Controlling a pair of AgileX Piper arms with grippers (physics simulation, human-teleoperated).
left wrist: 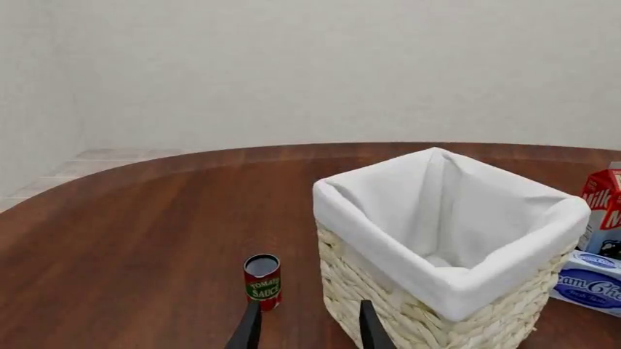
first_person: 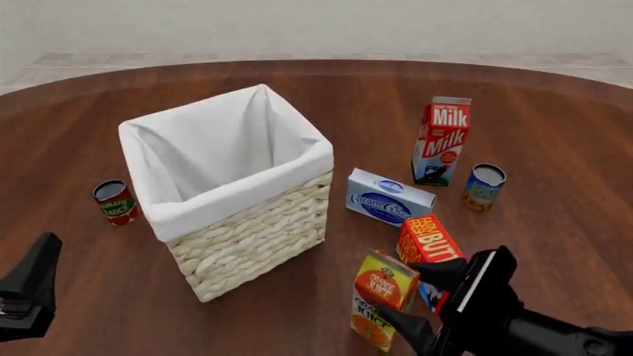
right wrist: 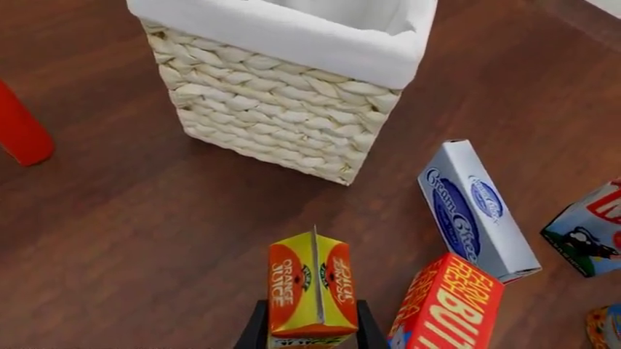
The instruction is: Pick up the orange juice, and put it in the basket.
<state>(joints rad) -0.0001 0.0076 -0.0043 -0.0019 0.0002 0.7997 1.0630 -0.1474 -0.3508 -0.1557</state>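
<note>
Between the two dark fingers of the right gripper (right wrist: 310, 331) stands the orange juice (right wrist: 312, 289), one yellow gable-top carton, upright; the jaws sit closed against its two side walls, just wide enough for the carton's body. In the front view that same carton (first_person: 383, 299) is on the near side of the basket (first_person: 259, 236), apart from it, with the right arm's pale grey body coming up to it from the near right edge, its wrist tipped downward over the carton. Whether the carton's base touches the table (first_person: 554, 133) cannot be told.

Just beside the juice, on its side away from the basket, is one red-orange butter box (first_person: 428, 242), tilted. One blue-and-white cream cheese box (first_person: 388, 196) lies flat close to the basket's right wall. Farther from the basket stands one red-and-white milk carton (first_person: 440, 141), upright, and next to it one small can with a blue and yellow label (first_person: 484, 186). On the basket's opposite side stands one tomato sauce can (first_person: 115, 202). That makes two cans, two cartons and two boxes around one basket.

The left gripper (left wrist: 307, 327) hangs near the basket's near left side, well apart from everything, its two fingers parted with nothing between them; the sauce can (left wrist: 262, 281) shows beyond them.
</note>
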